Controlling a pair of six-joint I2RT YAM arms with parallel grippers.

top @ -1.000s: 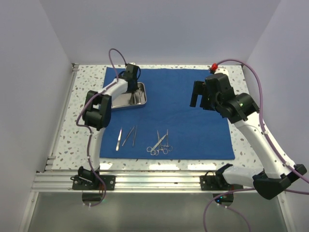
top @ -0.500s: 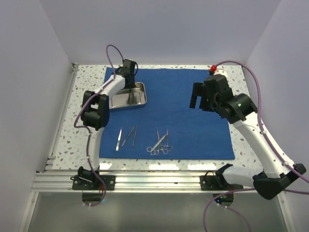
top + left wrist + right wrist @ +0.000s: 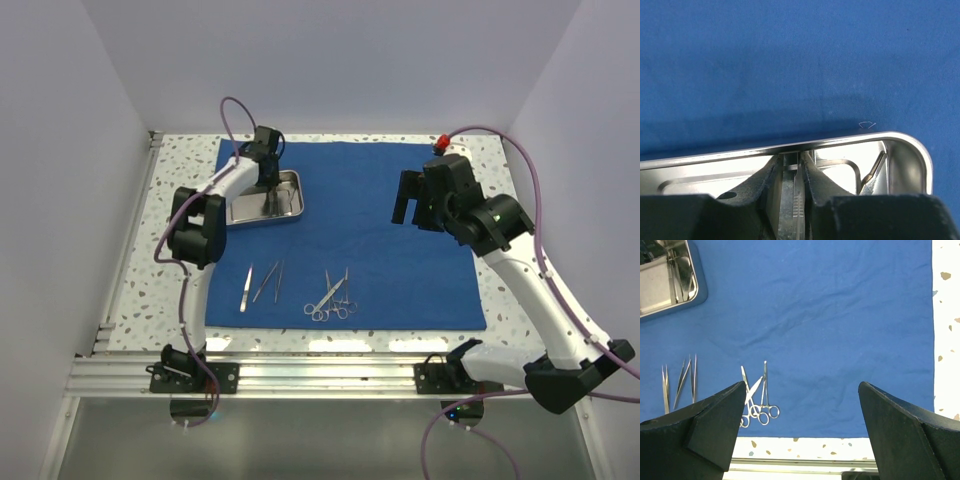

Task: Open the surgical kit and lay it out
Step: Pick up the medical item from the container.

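The royal-blue cloth (image 3: 400, 250) lies spread flat on the table. The steel tray (image 3: 245, 211) sits on its far left corner. My left gripper (image 3: 271, 192) reaches down into the tray and is opening around a slim ridged steel instrument (image 3: 798, 200), between its fingers just inside the tray rim (image 3: 850, 139). Another instrument (image 3: 873, 171) leans in the tray's corner. Tweezers (image 3: 258, 284) and ring-handled clamps (image 3: 332, 297) lie on the cloth's near part. My right gripper (image 3: 410, 197) hangs open and empty above the cloth's right half, and the right wrist view shows the clamps (image 3: 757, 400) below it.
The speckled tabletop (image 3: 180, 290) shows around the cloth. An aluminium rail (image 3: 320, 375) runs along the near edge. White walls close in the left, back and right. The right wrist view shows the tray (image 3: 701, 287) at its top left and the tweezers (image 3: 680, 380) at its left.
My left wrist has shifted slightly left over the tray's far end, with its fingers still down in the tray. The right arm and the laid-out instruments have not moved.
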